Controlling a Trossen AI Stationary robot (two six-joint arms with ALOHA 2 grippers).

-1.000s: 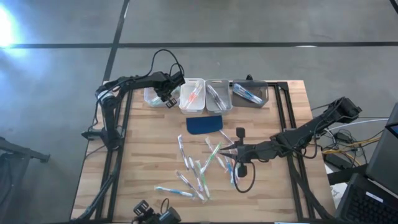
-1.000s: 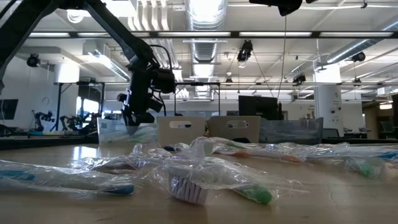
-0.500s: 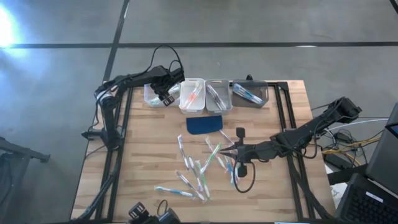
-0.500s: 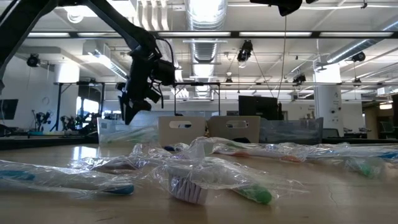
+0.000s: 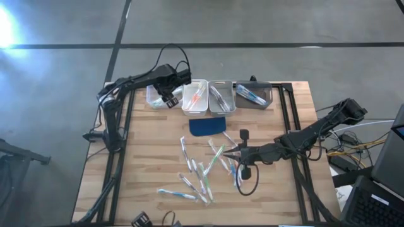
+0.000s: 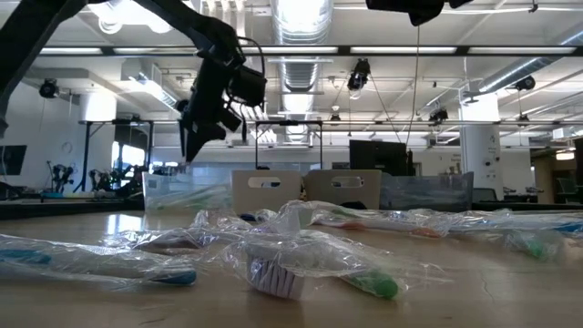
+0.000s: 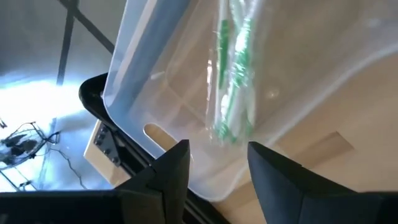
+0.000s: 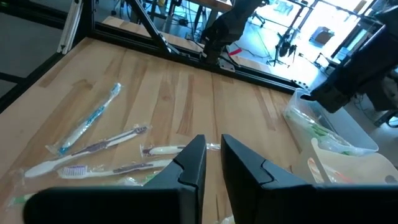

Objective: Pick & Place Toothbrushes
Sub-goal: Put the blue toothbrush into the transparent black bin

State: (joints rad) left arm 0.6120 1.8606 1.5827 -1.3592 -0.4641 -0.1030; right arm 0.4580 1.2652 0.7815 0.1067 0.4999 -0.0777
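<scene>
We are seeing a worktop (image 5: 145,164) of pale wooden planks with a visible grain and a light sheen. The toothbrushes (image 5: 201,171) are looking like smooth plastic, each one lying in a clear, crinkled, glossy wrapper. The bins (image 5: 195,96) along the far edge are showing as translucent, slightly frosted plastic. The blue pad (image 5: 207,126) is appearing matt. The frame (image 5: 285,110) around the worktop is looking like black matt metal. The left gripper's fingers (image 7: 277,180) are showing dark, smooth plastic.
</scene>
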